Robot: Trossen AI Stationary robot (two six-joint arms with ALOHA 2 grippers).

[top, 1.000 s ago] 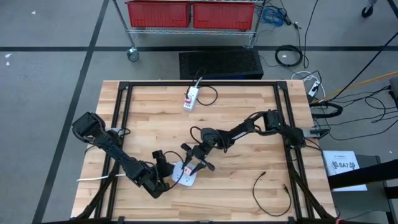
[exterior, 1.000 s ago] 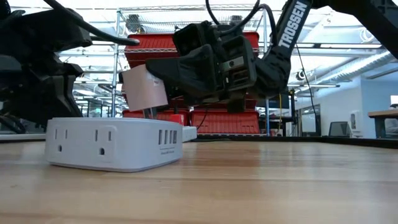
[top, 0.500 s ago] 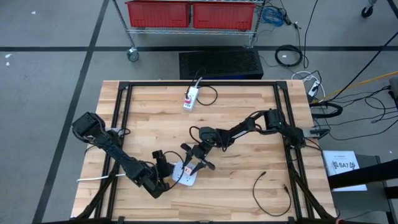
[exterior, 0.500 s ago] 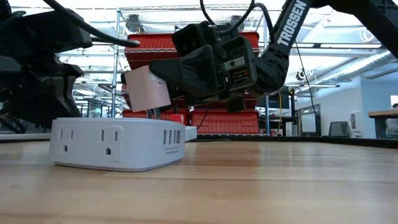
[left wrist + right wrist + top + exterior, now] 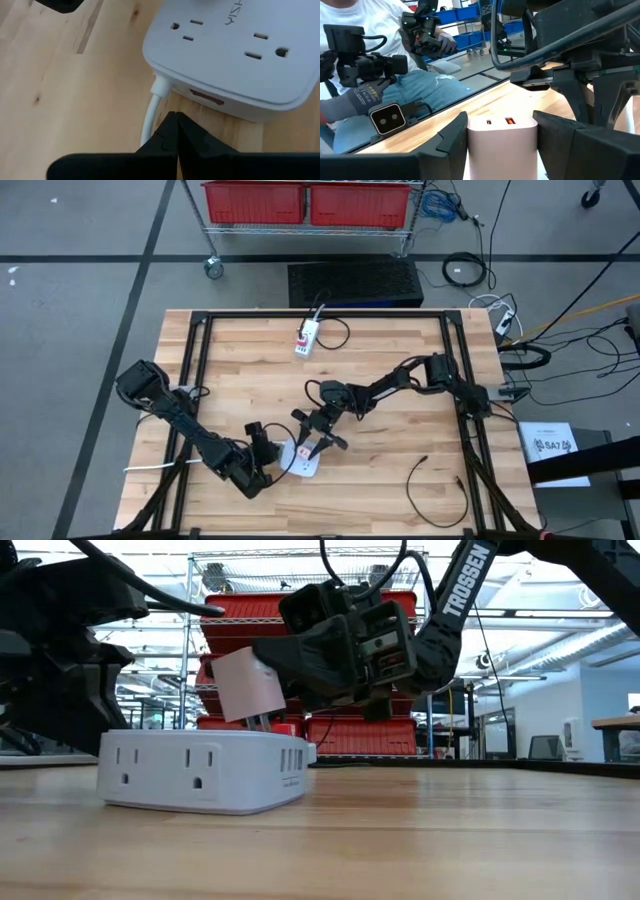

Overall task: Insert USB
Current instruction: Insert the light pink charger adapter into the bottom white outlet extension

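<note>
A white power strip (image 5: 205,772) lies flat on the wooden table near its front edge, also seen in the high view (image 5: 300,461). Its white cord (image 5: 151,109) leaves one end. Above it is a white USB charger block (image 5: 247,686), tilted, with its metal prongs (image 5: 262,723) down at the strip's top. My right gripper (image 5: 502,150) is shut on this block. My left gripper (image 5: 175,127) is shut, with its tips at the strip's cord end, beside the cord. My left gripper's shut fingertips (image 5: 172,120) stand right by the strip's cord-end wall (image 5: 200,97); I cannot tell whether they touch it. My right gripper pinches the charger's two opposite side faces (image 5: 470,142) between its fingers (image 5: 454,142), nearly level, from the table's right. The port face (image 5: 500,121) points up, away from the prongs. The block is tilted, prongs down on the strip's top.
A small second power strip (image 5: 307,338) with a cable lies at the far middle of the table. A black cable (image 5: 436,481) loops at the near right. A cart with red bins (image 5: 308,202) stands beyond the table. A seated person (image 5: 395,85) shows beyond the table.
My right gripper has shifted a little toward the table's right with the charger, which has tipped slightly further. The power strip has slid a little along the table the same way under the prongs. My left gripper has kept still.
</note>
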